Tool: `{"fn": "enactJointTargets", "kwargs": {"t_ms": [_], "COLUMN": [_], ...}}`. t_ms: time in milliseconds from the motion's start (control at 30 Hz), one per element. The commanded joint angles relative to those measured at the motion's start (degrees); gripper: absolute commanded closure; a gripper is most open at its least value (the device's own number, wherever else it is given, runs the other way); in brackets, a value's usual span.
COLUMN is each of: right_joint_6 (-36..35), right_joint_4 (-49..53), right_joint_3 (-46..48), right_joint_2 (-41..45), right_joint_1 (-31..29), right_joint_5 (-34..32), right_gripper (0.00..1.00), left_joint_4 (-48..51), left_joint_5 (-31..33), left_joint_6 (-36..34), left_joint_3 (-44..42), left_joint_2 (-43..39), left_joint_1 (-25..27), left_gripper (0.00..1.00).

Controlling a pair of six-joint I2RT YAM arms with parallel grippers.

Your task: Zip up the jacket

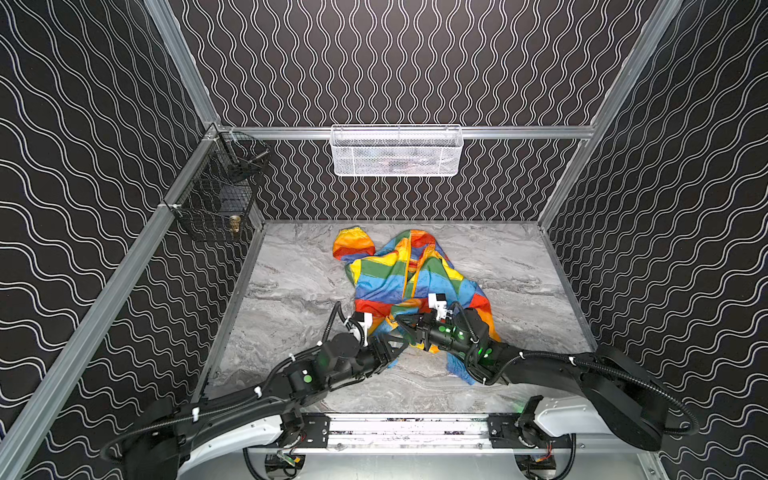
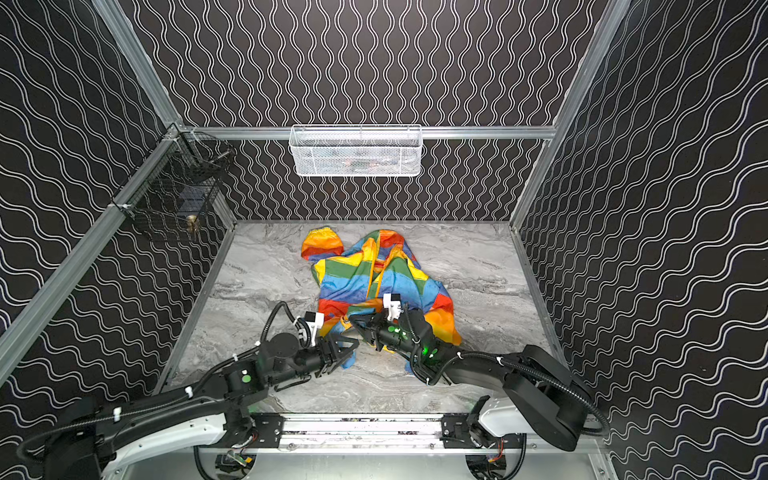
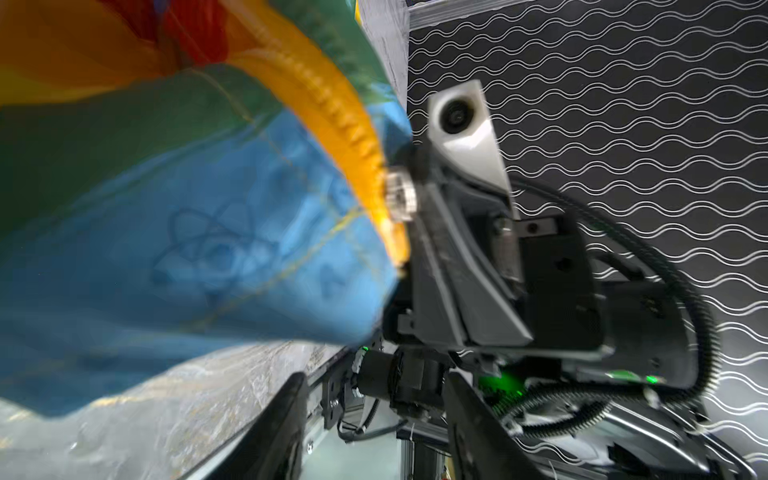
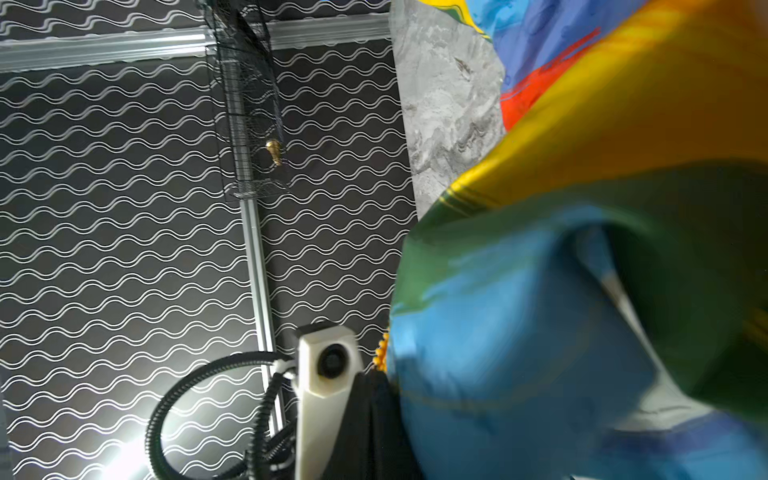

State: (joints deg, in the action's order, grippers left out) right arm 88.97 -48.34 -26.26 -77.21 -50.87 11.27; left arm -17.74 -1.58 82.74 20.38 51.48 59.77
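Entry: jacket-zipping, opening stage, as judged from the layout.

Left arm (image 1: 340,357): reaches in low over the bench (image 1: 291,291). Its jaws stand apart with nothing between them, just beside the near hem of the jacket (image 1: 399,274).

Jacket: rainbow-striped, crumpled on the middle of the bench towards the back, with its near end lifted off the surface. The orange zipper band (image 3: 332,104) runs down the front. How far it is joined cannot be told, because folds hide it.

Right arm (image 1: 457,332): crosses over the jacket's near corner. Its jaws are closed tight on the lower end of the zipper band and hold it up. A small silvery part sits at that spot. Whether it is the slider or part of the arm cannot be told.

Step in hand (judgement): one lower end of the zip is secured, and the other side has not yet been taken.

Next move calls for: the left jaws closing on the opposite front edge close to the hem, with the thin cloth kept taut so the two ends can meet. The slack fabric is likely to slip or bunch.

Count, left to right:
- black wire basket (image 1: 220,199) on the side wall: one
- arms: two
- white mesh basket (image 1: 395,151) on the back rail: one
- jacket: one
- bench: one
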Motion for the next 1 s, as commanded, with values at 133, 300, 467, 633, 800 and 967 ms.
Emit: {"fn": "enactJointTargets", "kwargs": {"t_ms": [133, 300, 467, 633, 800, 967], "right_joint_6": [2.04, 2.3, 2.62, 2.95, 3.84, 4.2], "right_joint_4": [-2.67, -2.72, -3.65, -4.24, -6.55, -7.0], "right_joint_3": [0.32, 0.77, 0.25, -0.18, 0.0, 0.53], "right_joint_2": [1.65, 2.24, 1.67, 0.67, -0.67, -0.29], "right_joint_1": [-0.46, -0.53, -0.79, -1.33, -1.93, -2.47], "right_joint_5": [-2.68, -3.27, -2.83, -2.81, -2.82, -3.58], "right_gripper": [1.0, 1.0, 1.0, 1.0, 1.0, 1.0], "left_joint_4": [-7.91, -6.3, -7.72, -6.75, -8.44, -8.1], "left_joint_5": [11.97, 15.1, 15.78, 15.73, 15.91, 17.03], "left_joint_6": [-6.99, -9.53, -8.47, -8.63, -8.05, -8.45], "left_joint_3": [1.15, 0.77, -1.59, -1.17, -1.99, -2.32], "left_joint_2": [-0.99, -4.36, -5.24, -5.35, -4.31, -4.95], "left_joint_1": [1.75, 1.76, 1.76, 1.76, 1.76, 1.76], "left_gripper": [0.49, 0.48, 0.48, 0.47, 0.47, 0.47]}}
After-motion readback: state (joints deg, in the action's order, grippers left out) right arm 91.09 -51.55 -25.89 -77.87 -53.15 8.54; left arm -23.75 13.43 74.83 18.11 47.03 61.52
